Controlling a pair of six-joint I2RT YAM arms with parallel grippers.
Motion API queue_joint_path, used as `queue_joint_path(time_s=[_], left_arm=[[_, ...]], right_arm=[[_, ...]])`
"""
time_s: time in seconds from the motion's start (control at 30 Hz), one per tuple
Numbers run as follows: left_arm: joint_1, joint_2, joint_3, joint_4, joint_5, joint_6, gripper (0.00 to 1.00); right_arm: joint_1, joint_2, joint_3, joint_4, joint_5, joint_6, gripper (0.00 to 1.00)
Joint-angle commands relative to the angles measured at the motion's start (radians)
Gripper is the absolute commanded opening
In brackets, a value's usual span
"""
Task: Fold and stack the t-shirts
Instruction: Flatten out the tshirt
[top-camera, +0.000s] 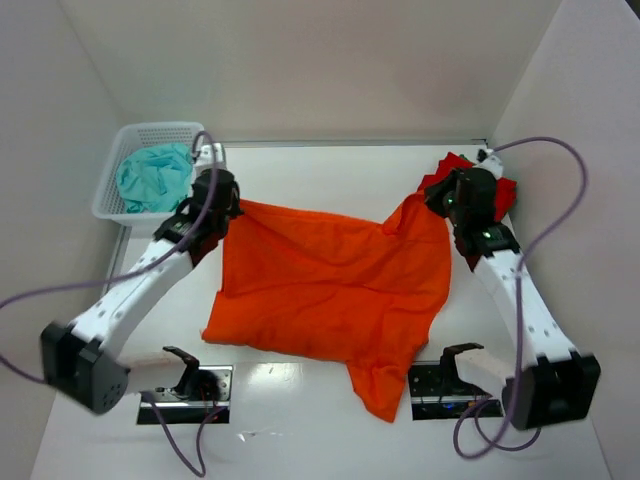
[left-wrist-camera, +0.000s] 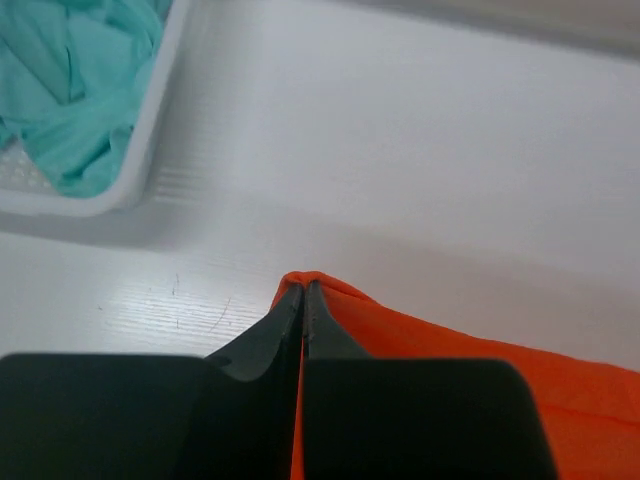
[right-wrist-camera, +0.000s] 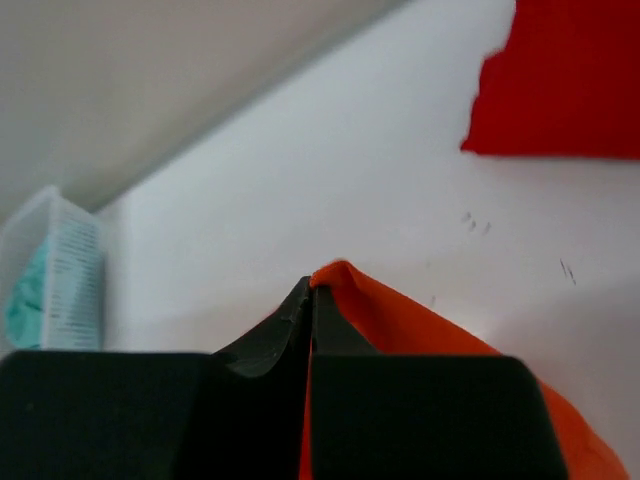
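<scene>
The bright orange t-shirt (top-camera: 330, 285) is spread in the middle of the table, its far edge lifted at both corners. My left gripper (top-camera: 232, 205) is shut on the shirt's far left corner; the cloth (left-wrist-camera: 420, 335) pokes out past the closed tips (left-wrist-camera: 303, 290). My right gripper (top-camera: 437, 198) is shut on the far right corner, with orange cloth (right-wrist-camera: 400, 320) showing over the tips (right-wrist-camera: 311, 290). The deeper red t-shirt (top-camera: 500, 190) lies at the far right, mostly hidden behind the right arm; it also shows in the right wrist view (right-wrist-camera: 565, 80).
A white mesh basket (top-camera: 115, 180) with a teal cloth (top-camera: 152, 178) stands at the far left, close to the left gripper; it shows in the left wrist view (left-wrist-camera: 130, 175) too. White walls enclose the table. Two black mounts (top-camera: 185, 380) sit by the near edge.
</scene>
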Motion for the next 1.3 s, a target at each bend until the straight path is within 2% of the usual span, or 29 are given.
queue_joint_path(time_s=[0.0, 0.1, 0.27, 0.37, 0.57, 0.87, 1.13, 1.27], left_arm=[[0.070, 0.151, -0.014, 0.115, 0.025, -0.076, 0.00], [0.136, 0.266, 0.018, 0.164, 0.059, -0.119, 0.00], [0.214, 0.449, 0.118, 0.213, 0.076, -0.106, 0.00], [0.247, 0.487, 0.141, 0.254, 0.107, -0.096, 0.00], [0.315, 0.594, 0.243, 0.289, 0.175, -0.031, 0.00], [0.345, 0.704, 0.365, 0.325, 0.211, 0.022, 0.00], [0.345, 0.658, 0.470, 0.272, 0.214, 0.065, 0.00], [0.345, 0.545, 0.491, 0.239, 0.236, 0.065, 0.00]], right_arm=[[-0.015, 0.110, -0.027, 0.181, 0.033, 0.030, 0.00], [-0.015, 0.223, 0.009, 0.220, 0.044, 0.030, 0.00], [-0.024, 0.406, 0.094, 0.272, 0.060, 0.017, 0.00], [-0.024, 0.457, 0.127, 0.306, 0.079, 0.003, 0.00], [-0.034, 0.627, 0.329, 0.298, 0.058, -0.051, 0.00], [-0.034, 0.767, 0.532, 0.295, 0.069, -0.084, 0.00], [-0.034, 0.764, 0.664, 0.224, 0.056, -0.124, 0.00], [-0.034, 0.659, 0.698, 0.183, 0.047, -0.134, 0.00]])
